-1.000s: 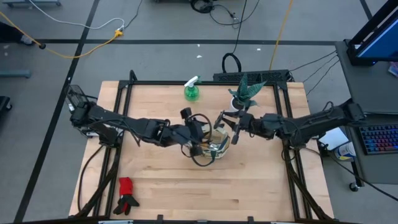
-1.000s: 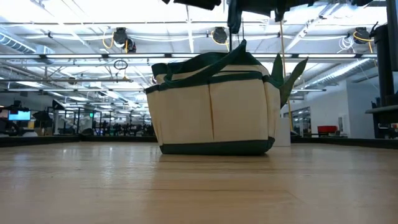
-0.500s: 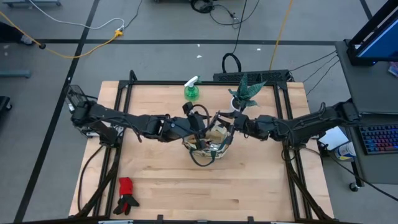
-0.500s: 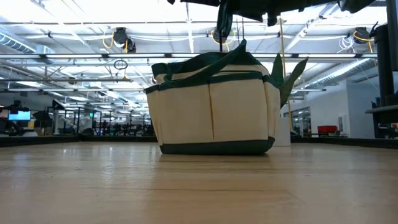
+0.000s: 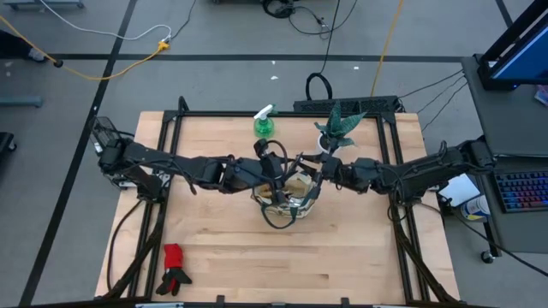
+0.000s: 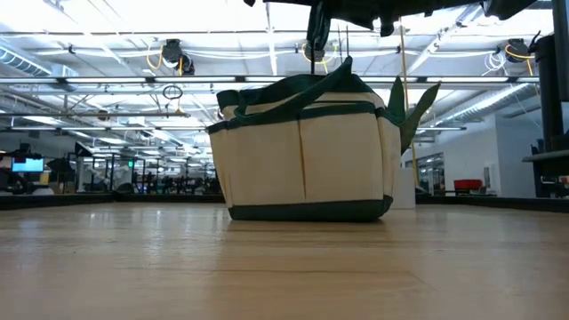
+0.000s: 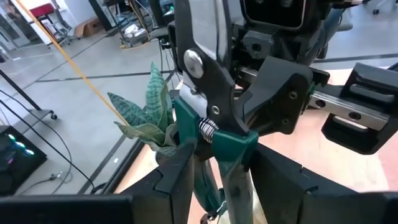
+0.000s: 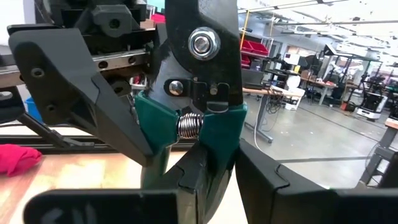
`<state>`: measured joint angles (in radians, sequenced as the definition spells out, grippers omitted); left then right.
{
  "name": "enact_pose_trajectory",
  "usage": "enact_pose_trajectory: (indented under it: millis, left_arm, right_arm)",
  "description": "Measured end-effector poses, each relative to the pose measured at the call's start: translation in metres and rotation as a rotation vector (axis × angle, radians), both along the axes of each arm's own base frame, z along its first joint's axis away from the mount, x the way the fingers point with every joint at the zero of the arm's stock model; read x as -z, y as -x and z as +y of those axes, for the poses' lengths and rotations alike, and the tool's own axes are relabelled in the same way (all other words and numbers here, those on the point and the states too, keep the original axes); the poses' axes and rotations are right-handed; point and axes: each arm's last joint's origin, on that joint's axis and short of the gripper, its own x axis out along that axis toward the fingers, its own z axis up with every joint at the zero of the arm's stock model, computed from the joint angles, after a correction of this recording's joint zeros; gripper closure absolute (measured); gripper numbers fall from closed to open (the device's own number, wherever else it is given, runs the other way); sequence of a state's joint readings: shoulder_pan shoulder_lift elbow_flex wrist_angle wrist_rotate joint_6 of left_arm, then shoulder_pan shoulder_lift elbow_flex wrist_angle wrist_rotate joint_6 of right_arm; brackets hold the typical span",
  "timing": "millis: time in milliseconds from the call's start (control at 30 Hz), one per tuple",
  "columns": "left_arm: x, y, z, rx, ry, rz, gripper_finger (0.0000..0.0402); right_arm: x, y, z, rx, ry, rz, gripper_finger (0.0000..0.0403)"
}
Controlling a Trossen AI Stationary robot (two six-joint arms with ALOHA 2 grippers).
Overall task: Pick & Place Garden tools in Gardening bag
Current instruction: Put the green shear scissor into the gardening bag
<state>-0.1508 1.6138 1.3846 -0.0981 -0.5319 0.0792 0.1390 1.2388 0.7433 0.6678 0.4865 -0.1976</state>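
Observation:
The pruning shears (image 7: pixel 211 93), with dark blades, a spring and green grips, stand upright between my two grippers, above the open top of the gardening bag (image 5: pixel 287 195). They also show in the right wrist view (image 8: pixel 202 74). The beige bag with green trim rests on its flat base (image 6: pixel 307 212) on the table. My left gripper (image 5: pixel 276 168) and my right gripper (image 5: pixel 301 168) face each other over the bag, the right shut on the shears, the left still part open around them. The green spray bottle (image 5: pixel 265 126) stands on the table behind the bag. The red-and-black gloves (image 5: pixel 174 267) lie at the near left. My left gripper has the shears' green grips (image 7: pixel 233 168) between its two part-open fingers, just below the spring. It comes in roughly level from the table's left. The shears stand upright with the blades up, clear of the bag. My right gripper pinches the same grips (image 8: pixel 217 168) between its two fingers, below the spring, from the opposite side. It comes in roughly level from the table's right. The shears stand upright in the hold, above the bag's opening.
The spiky plant in its white pot (image 5: pixel 336 128) stands just behind and to the right of the bag, close to my right arm. The bag's dark loop handles (image 5: pixel 278 218) stick out toward the near edge. Bare wooden table lies in front of the bag.
My two grippers have closed in on each other above the bag, the left going toward the table's right and the right going toward its left. The shears have gone with the right gripper a little toward the table's left and now stand between both grippers.

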Motion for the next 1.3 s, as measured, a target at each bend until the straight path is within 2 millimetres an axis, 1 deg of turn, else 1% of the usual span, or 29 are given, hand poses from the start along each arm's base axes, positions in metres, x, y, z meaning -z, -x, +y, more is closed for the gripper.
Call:
enact_pose_trajectory:
  millis: [67,133,300,367,500,633,700,900,1000,1167,1300]
  left_arm:
    - [0.000,0.000,0.002,0.000,0.003,0.000,0.0247]
    - [0.000,0.000,0.003,-0.001,0.004,0.002,0.0259]
    - [0.000,0.000,0.004,0.001,0.005,0.004,0.0314]
    - [0.001,0.000,0.004,-0.008,0.008,0.003,0.0330]
    - [0.003,0.000,0.004,-0.010,0.004,0.029,0.0330]
    - [0.005,0.001,0.004,-0.008,0.003,0.055,0.0310]
    - [0.007,0.002,0.004,-0.007,0.000,0.070,0.0306]
    - [0.009,0.003,0.005,-0.010,-0.004,0.092,0.0328]
    - [0.009,0.003,0.005,-0.010,-0.005,0.096,0.0331]
    - [0.010,0.003,0.005,-0.016,-0.009,0.113,0.0306]
    - [0.011,0.004,0.005,-0.018,-0.009,0.119,0.0299]
  right_arm:
    - [0.000,0.000,0.000,-0.020,0.002,0.000,0.0344]
    - [0.000,0.000,0.001,-0.032,0.002,0.002,0.0344]
    - [0.001,0.000,0.000,-0.030,-0.013,0.005,0.0344]
    - [0.001,0.000,0.000,-0.029,-0.013,0.006,0.0344]
    - [0.003,0.000,0.000,-0.033,-0.024,0.026,0.0344]
    - [0.006,-0.001,0.001,-0.042,-0.043,0.050,0.0344]
    - [0.008,-0.001,0.001,-0.044,-0.043,0.068,0.0344]
    - [0.009,-0.001,0.001,-0.044,-0.042,0.080,0.0344]
    - [0.010,-0.001,0.001,-0.045,-0.041,0.088,0.0344]
    - [0.014,0.000,0.002,-0.050,-0.085,0.115,0.0344]
    - [0.016,0.000,0.006,-0.060,-0.102,0.124,0.0344]
